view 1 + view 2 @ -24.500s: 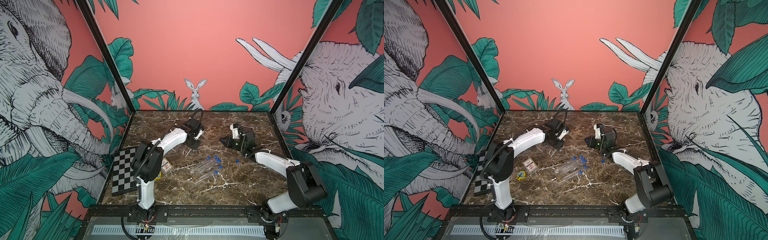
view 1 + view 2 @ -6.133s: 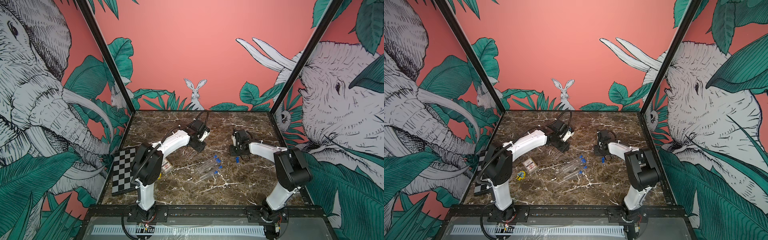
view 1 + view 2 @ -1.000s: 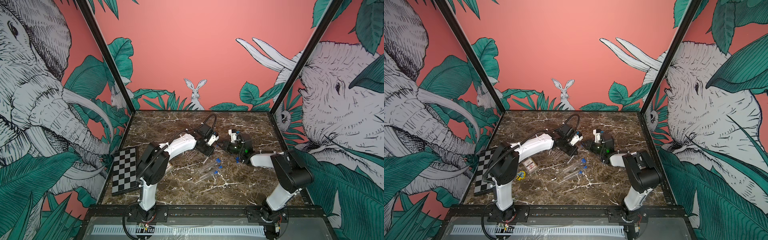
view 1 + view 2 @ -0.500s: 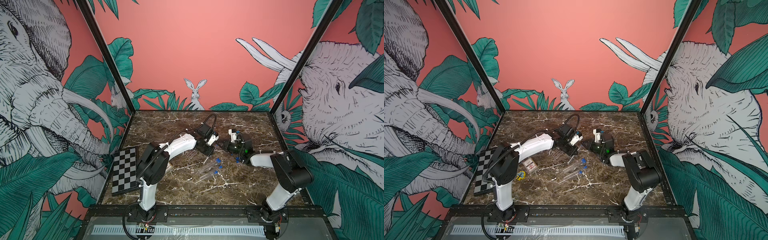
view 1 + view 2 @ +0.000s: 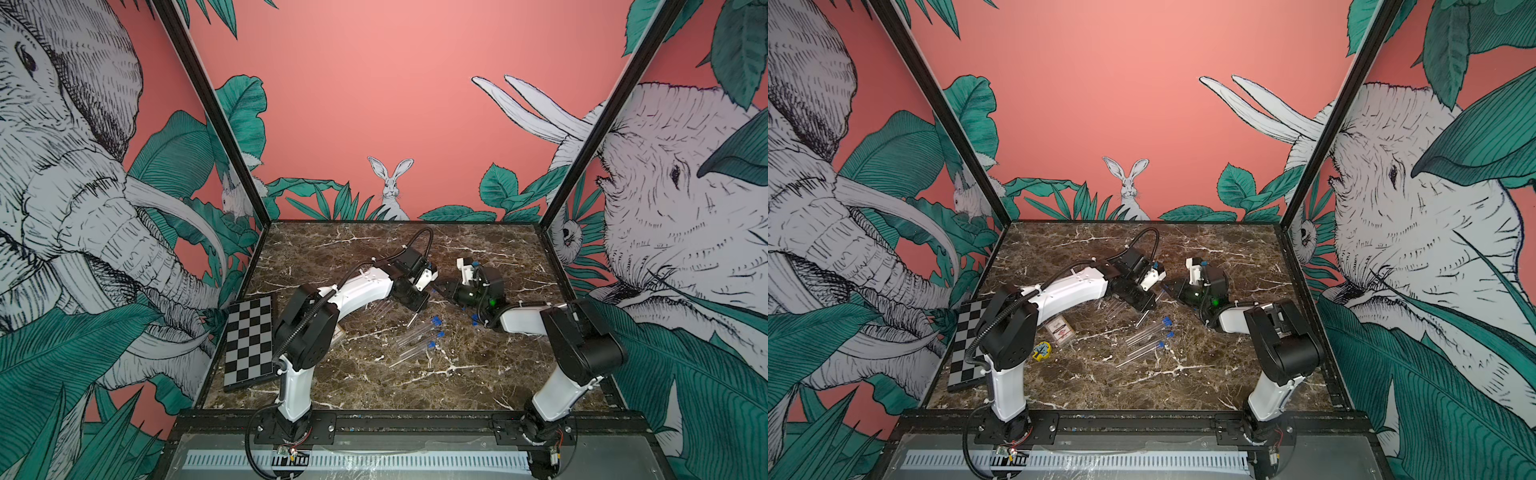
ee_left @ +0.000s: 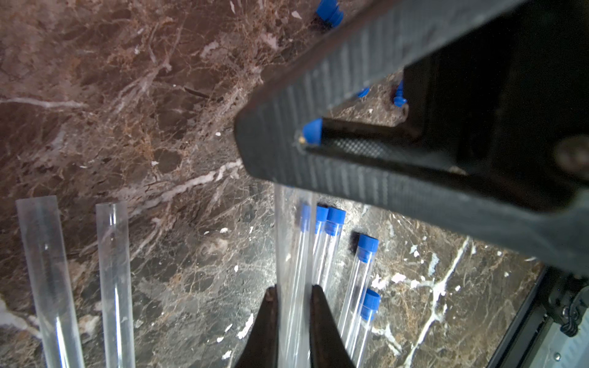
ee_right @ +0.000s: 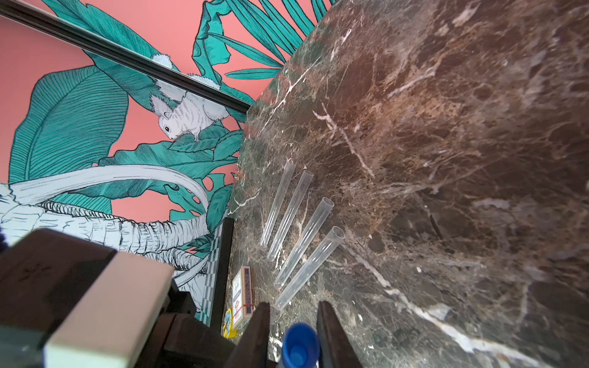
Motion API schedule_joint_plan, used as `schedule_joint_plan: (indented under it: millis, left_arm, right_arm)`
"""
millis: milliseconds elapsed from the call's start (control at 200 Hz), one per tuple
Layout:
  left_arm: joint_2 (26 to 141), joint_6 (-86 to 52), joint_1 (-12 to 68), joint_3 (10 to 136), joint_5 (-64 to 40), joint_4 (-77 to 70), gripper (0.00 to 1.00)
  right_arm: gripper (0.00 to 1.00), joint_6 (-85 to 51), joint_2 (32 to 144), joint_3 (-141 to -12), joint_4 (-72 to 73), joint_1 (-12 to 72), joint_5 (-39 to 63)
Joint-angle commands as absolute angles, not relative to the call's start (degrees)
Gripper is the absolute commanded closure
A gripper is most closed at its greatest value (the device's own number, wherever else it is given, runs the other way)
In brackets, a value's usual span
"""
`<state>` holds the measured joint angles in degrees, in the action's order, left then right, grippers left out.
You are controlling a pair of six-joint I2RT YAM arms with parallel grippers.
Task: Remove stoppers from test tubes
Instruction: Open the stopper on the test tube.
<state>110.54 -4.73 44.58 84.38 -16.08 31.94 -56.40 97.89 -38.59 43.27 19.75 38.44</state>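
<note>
My left gripper (image 6: 294,293) is shut on a clear test tube (image 6: 294,242), held off the table between both arms (image 5: 420,305). The tube's far end runs behind my right gripper (image 5: 438,289), where a blue stopper (image 6: 310,132) sits between the fingers. In the right wrist view that stopper (image 7: 299,347) rests against one finger with a gap to the other, so my right gripper (image 7: 293,318) is open. Whether the stopper is still in the tube is hidden. Several stoppered tubes (image 5: 415,334) lie mid-table. Several empty tubes (image 7: 306,242) lie to the left.
Loose blue stoppers (image 6: 330,12) lie on the marble near the right arm (image 5: 473,318). A checkerboard (image 5: 249,336) leans at the left edge. A small card box (image 5: 1061,328) and a yellow item (image 5: 1041,350) lie near the left arm's base.
The right gripper's jaws have parted slightly around the stopper. Both arms stay almost still, meeting mid-table as they did a second ago.
</note>
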Motion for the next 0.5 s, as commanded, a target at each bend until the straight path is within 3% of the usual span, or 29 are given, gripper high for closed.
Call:
schedule_joint_plan:
  millis: [0,495]
  left_arm:
    - [107.2,-5.1,44.8,84.4,-16.9,31.1,0.93]
    - [107.4,-4.7,44.8,84.3,-16.5,31.1,0.94]
  right_arm:
    - [0.73,-57.7,98.7,-38.5,46.7,20.0,39.3]
    - [0.81,-57.7,98.9,-38.7,46.8,20.0,39.2]
